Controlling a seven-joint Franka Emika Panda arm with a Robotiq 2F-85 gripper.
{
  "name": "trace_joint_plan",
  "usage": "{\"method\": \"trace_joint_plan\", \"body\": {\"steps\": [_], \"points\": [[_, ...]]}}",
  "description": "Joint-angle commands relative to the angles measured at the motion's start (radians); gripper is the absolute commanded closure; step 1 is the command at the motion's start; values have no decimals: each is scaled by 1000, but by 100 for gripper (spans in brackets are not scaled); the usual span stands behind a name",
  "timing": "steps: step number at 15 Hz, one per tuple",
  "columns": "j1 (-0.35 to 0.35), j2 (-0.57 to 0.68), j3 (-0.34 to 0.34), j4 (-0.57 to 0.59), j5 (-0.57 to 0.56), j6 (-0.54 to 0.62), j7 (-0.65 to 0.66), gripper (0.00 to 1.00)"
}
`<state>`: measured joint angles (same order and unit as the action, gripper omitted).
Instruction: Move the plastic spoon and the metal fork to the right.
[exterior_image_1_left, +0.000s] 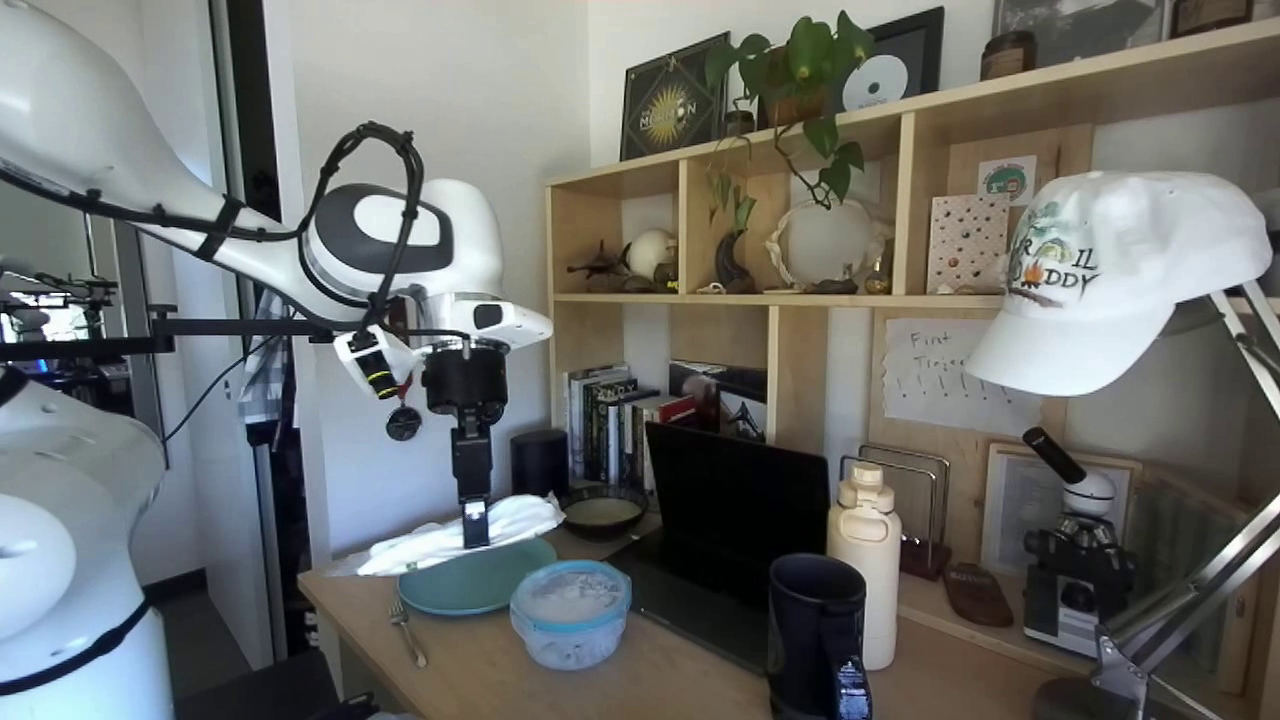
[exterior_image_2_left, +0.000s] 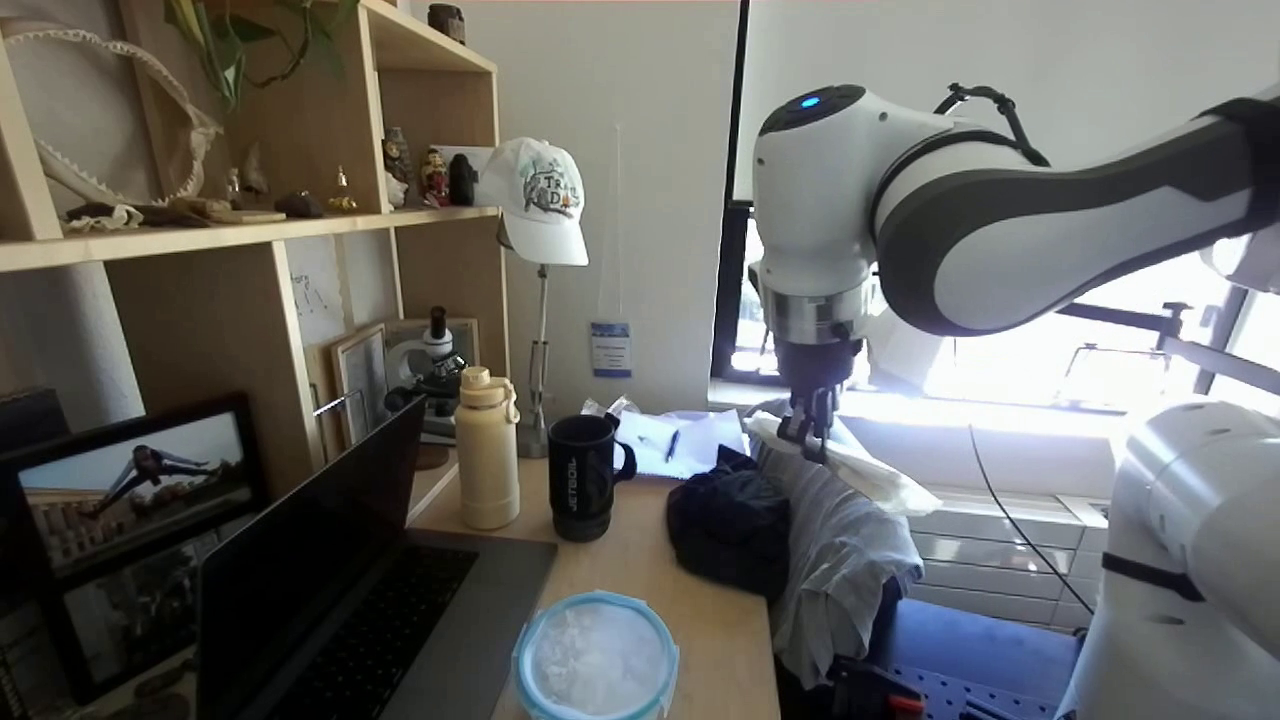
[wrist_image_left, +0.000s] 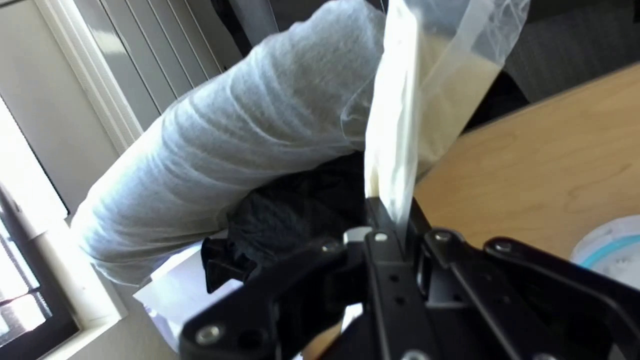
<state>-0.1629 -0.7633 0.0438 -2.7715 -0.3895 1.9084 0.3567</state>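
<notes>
One pair of jaws, bottom of the wrist view, is standing nearly together, pinching a pale plastic bag (wrist_image_left: 430, 100). One blue-rimmed container (exterior_image_1_left: 570, 615), bottom centre in an exterior view, is sitting on the worktop (exterior_image_1_left: 490, 680). One metal fork (exterior_image_1_left: 408, 635), lower left there, is lying just beside one green plate (exterior_image_1_left: 490, 585).

Blk gripper (exterior_image_1_left: 475, 536); wht bag (wrist_image_left: 392, 125); teal plate (exterior_image_1_left: 475, 588); silver fork (exterior_image_1_left: 405, 630); blk mug (exterior_image_1_left: 812, 620).

Pale wooden shelves (exterior_image_1_left: 798, 350) rise against white walls (exterior_image_1_left: 450, 90) along the wooden counter (exterior_image_1_left: 470, 670). In an exterior view, a dark-framed window (exterior_image_2_left: 1010, 375) glares bright white.
</notes>
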Motion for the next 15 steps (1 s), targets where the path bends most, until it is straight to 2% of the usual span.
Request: {"method": "trace_joint_plan", "body": {"steps": [1,6,10,15], "points": [[-20,78,-56,24,-11,190,-38,96],[-29,249,-123,50,27,516,-135,96],[-17,384,-159,81,81,656,-239,96],[16,519,-192,109,199,780,-385,96]]}}
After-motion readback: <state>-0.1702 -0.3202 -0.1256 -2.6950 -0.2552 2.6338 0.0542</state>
